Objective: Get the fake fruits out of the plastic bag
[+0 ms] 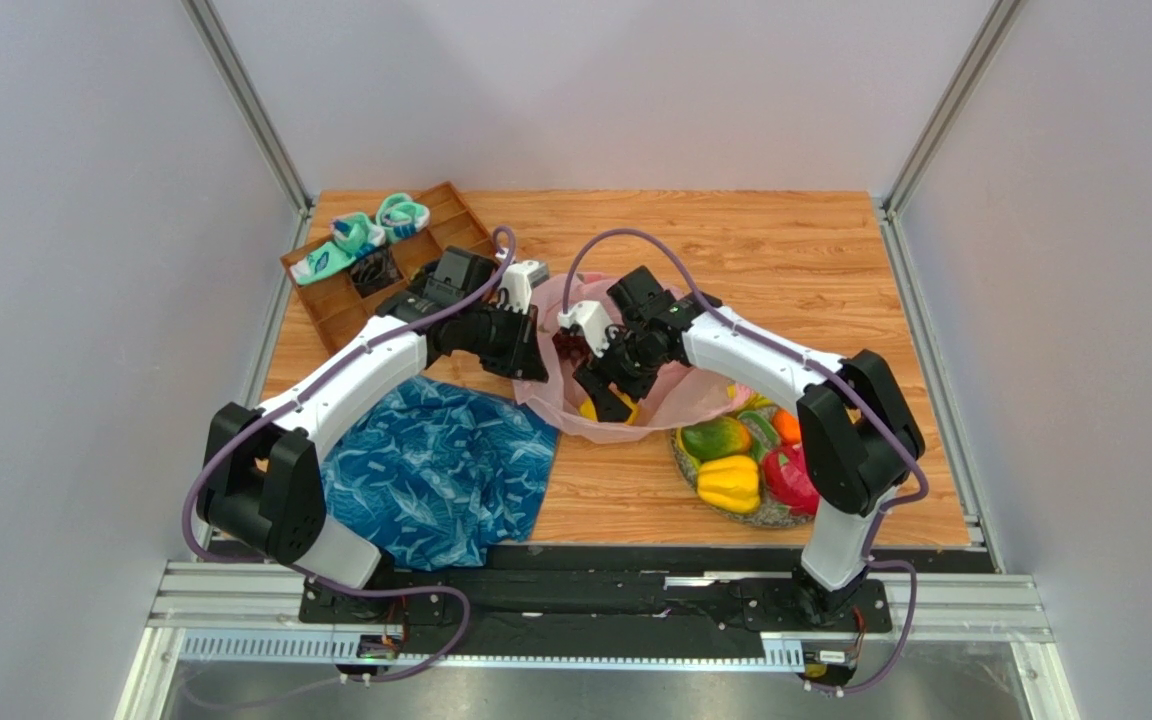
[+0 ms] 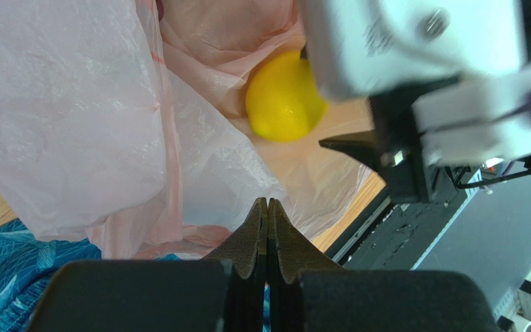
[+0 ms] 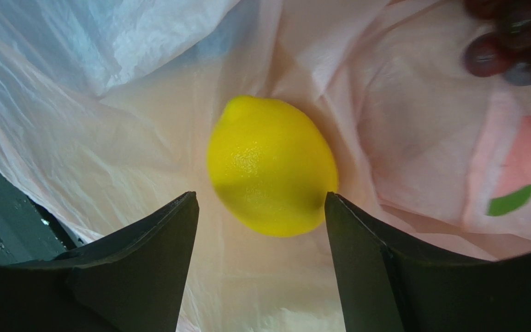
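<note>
The pale-pink plastic bag (image 1: pixel 687 393) lies open mid-table. Inside it is a yellow lemon (image 3: pixel 272 166), also seen as a lemon (image 2: pixel 283 97) in the left wrist view. Dark grapes (image 3: pixel 510 41) lie deeper in the bag. My right gripper (image 3: pixel 260 200) reaches into the bag, open, with the lemon just past its fingertips and untouched. My left gripper (image 2: pixel 267 203) is shut at the bag's left rim (image 1: pixel 540 360), its tips closed on nothing. Outside the bag to the right lie a green fruit (image 1: pixel 714 438), a yellow pepper (image 1: pixel 729 483), a magenta dragon fruit (image 1: pixel 793 480) and an orange (image 1: pixel 787 426).
A blue leaf-patterned cloth (image 1: pixel 432 465) is spread at front left, next to the bag. A wooden compartment tray (image 1: pixel 330 300) with teal items stands at the back left. The taken-out fruits rest on a round mat (image 1: pixel 763 518) near the right arm's base.
</note>
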### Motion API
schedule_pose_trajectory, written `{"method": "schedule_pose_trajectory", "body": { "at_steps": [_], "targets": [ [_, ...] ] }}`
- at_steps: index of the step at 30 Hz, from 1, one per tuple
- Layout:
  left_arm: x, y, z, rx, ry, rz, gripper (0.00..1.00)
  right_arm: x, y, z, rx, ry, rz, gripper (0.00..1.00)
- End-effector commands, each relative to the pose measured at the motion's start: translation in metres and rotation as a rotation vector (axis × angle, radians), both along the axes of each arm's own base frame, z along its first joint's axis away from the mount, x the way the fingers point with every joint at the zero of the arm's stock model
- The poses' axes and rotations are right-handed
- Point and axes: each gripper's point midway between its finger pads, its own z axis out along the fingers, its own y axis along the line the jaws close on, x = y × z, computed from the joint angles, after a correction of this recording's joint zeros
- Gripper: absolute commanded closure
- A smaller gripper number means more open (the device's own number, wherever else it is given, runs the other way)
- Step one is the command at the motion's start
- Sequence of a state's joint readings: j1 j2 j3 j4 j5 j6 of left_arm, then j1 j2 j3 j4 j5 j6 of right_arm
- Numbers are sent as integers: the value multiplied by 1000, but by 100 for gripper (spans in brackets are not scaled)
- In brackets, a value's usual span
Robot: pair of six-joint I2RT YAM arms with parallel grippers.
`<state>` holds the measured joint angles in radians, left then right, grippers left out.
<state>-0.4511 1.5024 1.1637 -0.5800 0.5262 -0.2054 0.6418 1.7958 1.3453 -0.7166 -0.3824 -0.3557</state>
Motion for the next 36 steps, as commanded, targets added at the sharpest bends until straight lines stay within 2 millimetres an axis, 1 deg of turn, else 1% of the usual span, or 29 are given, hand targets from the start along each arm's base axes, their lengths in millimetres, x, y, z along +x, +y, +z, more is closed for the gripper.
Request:
{"method": "schedule_pose_trajectory", "body": {
  "at_steps": [1, 3, 5, 6, 9, 11, 12, 14, 15, 17, 18, 19, 20, 21, 22, 23, 24, 25, 26, 27, 28, 29, 30, 31, 32, 33, 34, 35, 36],
  "targets": [
    [3, -8, 19, -55, -36, -5, 100, -3, 8, -10, -17, -20, -2, 29],
    [3, -8, 20, -52, -41, -8, 100, -3, 8, -22, -48, -11, -1, 27],
    [4, -7, 22, -48, -52, -9, 100, 1, 2, -33, -94, -15, -15, 24],
    [4, -7, 22, -46, -56, -8, 100, 3, 1, -36, -105, -23, -20, 22],
    [5, -6, 24, -47, -68, -9, 100, 11, -2, -39, -120, -63, -27, 20],
    [6, -6, 23, -44, -71, -8, 100, 15, 1, -36, -107, -89, -22, 28],
    [6, -6, 24, -45, -74, -9, 100, 17, 3, -28, -88, -106, -20, 35],
    [7, -6, 26, -39, -78, -12, 100, 19, 7, -11, -50, -138, -12, 41],
    [8, -6, 27, -38, -81, -13, 100, 22, 8, 11, -14, -182, -15, 42],
    [10, -6, 28, -32, -89, -15, 100, 20, 8, 37, 45, -214, 14, 43],
    [10, -6, 28, -30, -91, -15, 100, 22, 3, 53, 80, -232, 12, 43],
    [12, -6, 27, -31, -94, -14, 100, 16, 3, 78, 151, -251, 38, 44],
    [12, -6, 28, -32, -96, -13, 100, 14, 0, 92, 183, -270, 46, 44],
    [13, -7, 27, -34, -95, -11, 100, 17, -7, 103, 202, -295, 47, 43],
    [15, -8, 27, -35, -98, -11, 100, 9, -10, 121, 251, -308, 66, 43],
    [15, -9, 27, -35, -96, -12, 100, 8, -14, 130, 269, -311, 68, 43],
    [16, -8, 27, -34, -98, -12, 100, 11, -21, 140, 282, -325, 57, 43],
    [18, -9, 28, -32, -100, -13, 100, 6, -29, 146, 277, -328, 51, 43],
    [20, -9, 28, -31, -103, -13, 100, 7, -36, 149, 263, -333, 37, 42],
    [21, -10, 29, -32, -103, -14, 100, 12, -53, 147, 234, -341, 6, 43],
    [23, -11, 31, -33, -111, -15, 100, 11, -69, 140, 194, -320, -25, 43],
    [24, -11, 33, -35, -115, -15, 100, 11, -83, 140, 175, -324, -51, 42],
    [25, -12, 33, -34, -117, -15, 100, 20, -110, 135, 144, -319, -119, 43],
    [28, -12, 34, -35, -124, -15, 100, 15, -131, 120, 83, -291, -131, 43],
    [28, -13, 34, -35, -123, -14, 100, 13, -147, 116, 48, -292, -146, 43],
    [29, -14, 34, -37, -122, -15, 100, 15, -172, 112, 8, -286, -192, 43],
    [30, -14, 34, -38, -120, -15, 100, 5, -189, 102, -55, -260, -171, 43],
    [30, -14, 34, -38, -116, -15, 100, 1, -201, 100, -85, -253, -175, 43],
    [30, -14, 34, -37, -117, -14, 100, -3, -219, 101, -115, -257, -207, 43]
  ]
}}
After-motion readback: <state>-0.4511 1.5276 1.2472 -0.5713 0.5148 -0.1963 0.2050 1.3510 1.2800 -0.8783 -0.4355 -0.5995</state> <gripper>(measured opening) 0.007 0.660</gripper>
